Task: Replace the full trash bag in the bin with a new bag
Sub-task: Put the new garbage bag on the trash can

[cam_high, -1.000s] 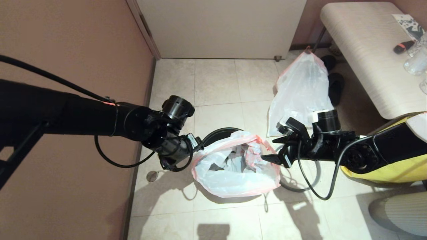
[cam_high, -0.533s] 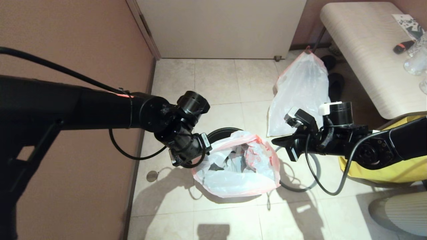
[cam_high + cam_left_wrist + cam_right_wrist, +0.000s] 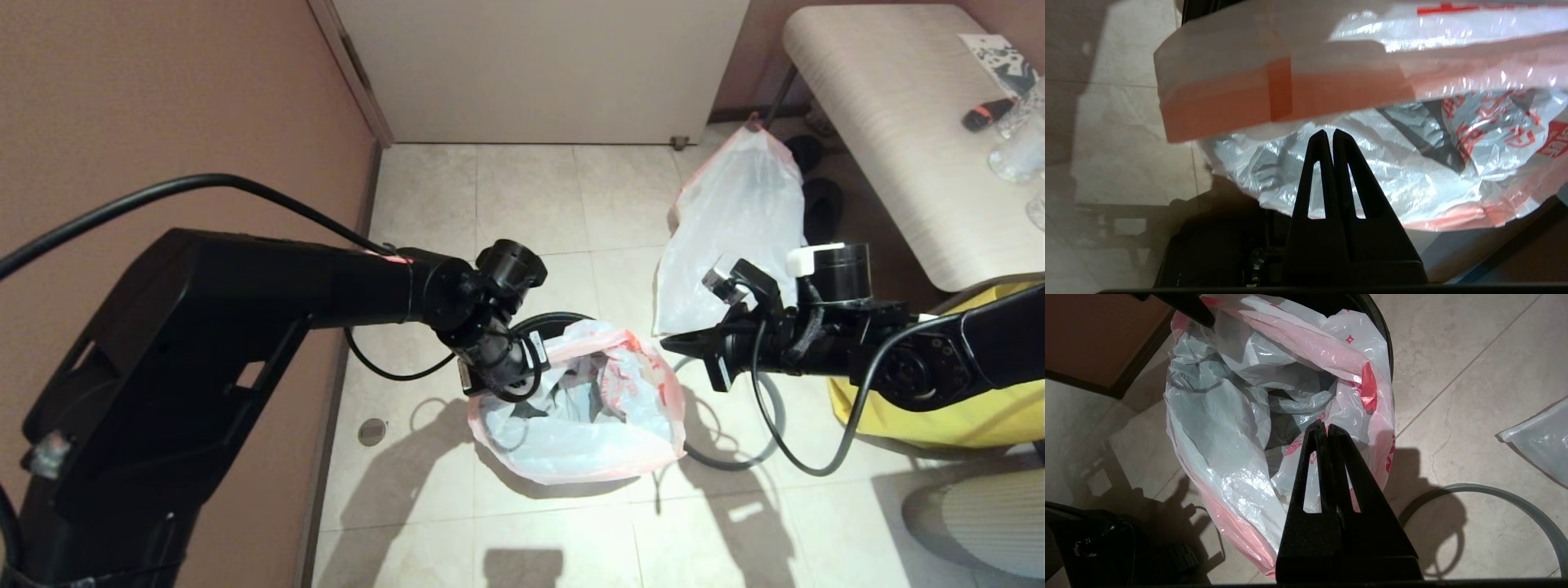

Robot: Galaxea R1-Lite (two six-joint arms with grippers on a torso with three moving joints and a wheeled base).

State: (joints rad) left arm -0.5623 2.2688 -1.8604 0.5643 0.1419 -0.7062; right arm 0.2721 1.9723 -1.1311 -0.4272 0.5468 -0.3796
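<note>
In round black bin [image 3: 545, 322]: crinkled translucent new bag [image 3: 588, 408]; left gripper [image 3: 1329, 134], right gripper [image 3: 1322, 426] fingers pressed together, empty.

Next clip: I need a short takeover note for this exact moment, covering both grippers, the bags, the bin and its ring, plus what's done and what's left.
Left gripper: shut, empty, at the new bag's hem on the bin's left side.
Right gripper: shut, empty, just right of the bin.
New bag: draped in and over the bin, mouth open but loose and uneven.
Full trash bag: out, on the floor by the bench.
Grey ring: on the floor right of the bin.
Left to do: spread the hem around the rim, fit the ring.
</note>
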